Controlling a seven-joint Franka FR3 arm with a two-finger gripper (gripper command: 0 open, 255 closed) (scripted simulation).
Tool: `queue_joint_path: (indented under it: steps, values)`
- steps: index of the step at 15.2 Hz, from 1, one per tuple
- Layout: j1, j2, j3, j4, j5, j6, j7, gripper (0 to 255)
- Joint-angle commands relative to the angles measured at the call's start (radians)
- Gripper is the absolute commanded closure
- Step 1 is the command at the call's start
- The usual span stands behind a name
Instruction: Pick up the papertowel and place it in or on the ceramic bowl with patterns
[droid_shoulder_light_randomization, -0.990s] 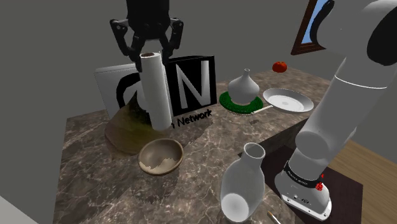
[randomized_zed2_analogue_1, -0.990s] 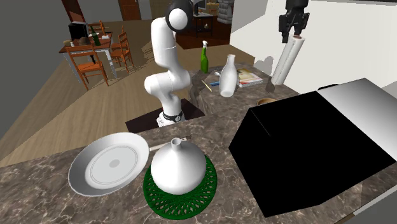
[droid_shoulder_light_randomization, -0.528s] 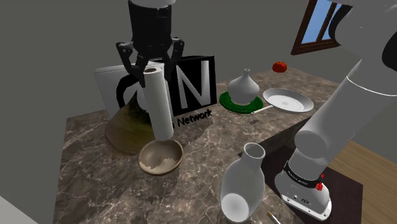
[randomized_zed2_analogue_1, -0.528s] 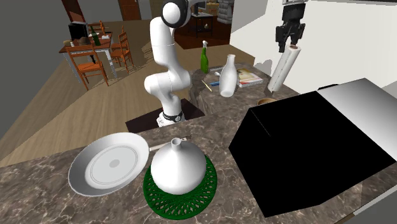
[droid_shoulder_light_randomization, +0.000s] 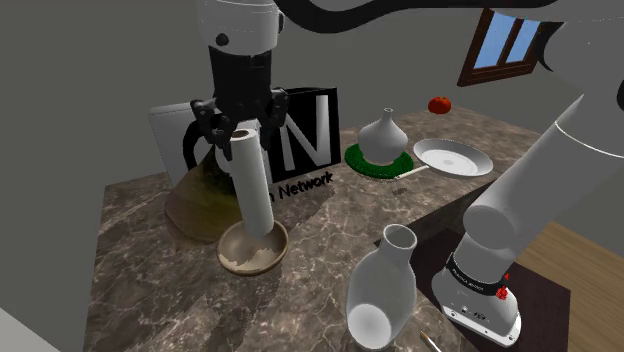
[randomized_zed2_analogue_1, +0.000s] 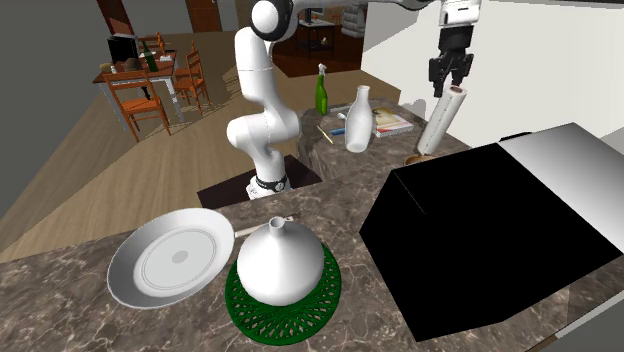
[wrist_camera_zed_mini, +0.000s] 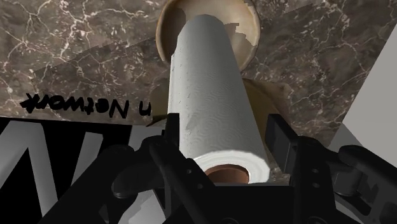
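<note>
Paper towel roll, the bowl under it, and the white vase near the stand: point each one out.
paper towel roll (droid_shoulder_light_randomization: 252, 185): shoulder view, middle of its side.
bowl (droid_shoulder_light_randomization: 240, 262): shoulder view, near outer wall.
white vase (droid_shoulder_light_randomization: 383, 290): shoulder view, its belly.

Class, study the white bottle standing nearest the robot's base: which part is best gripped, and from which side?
Probably the neck of the white bottle, from straight above: it stands upright, the neck is slim, and the body swells wide below.

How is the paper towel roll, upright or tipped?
Nearly upright: white paper towel roll leans slightly, its top clasped by the black tool.
</note>
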Motion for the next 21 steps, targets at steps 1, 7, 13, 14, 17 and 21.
queue_joint_path:
  steps: [1, 7, 13, 14, 17, 21]
  values:
    - [0.004, -0.014, -0.009, -0.037, 0.012, 0.030, -0.006, 255]
    - [0.014, -0.039, -0.020, -0.134, 0.033, 0.112, -0.012, 255]
    - [0.017, -0.045, -0.021, -0.172, 0.038, 0.146, -0.011, 255]
    - [0.017, -0.045, -0.021, -0.172, 0.038, 0.146, -0.011, 255]
    - [0.017, -0.045, -0.021, -0.172, 0.038, 0.146, -0.011, 255]
    - [0.017, -0.045, -0.021, -0.172, 0.038, 0.146, -0.011, 0]
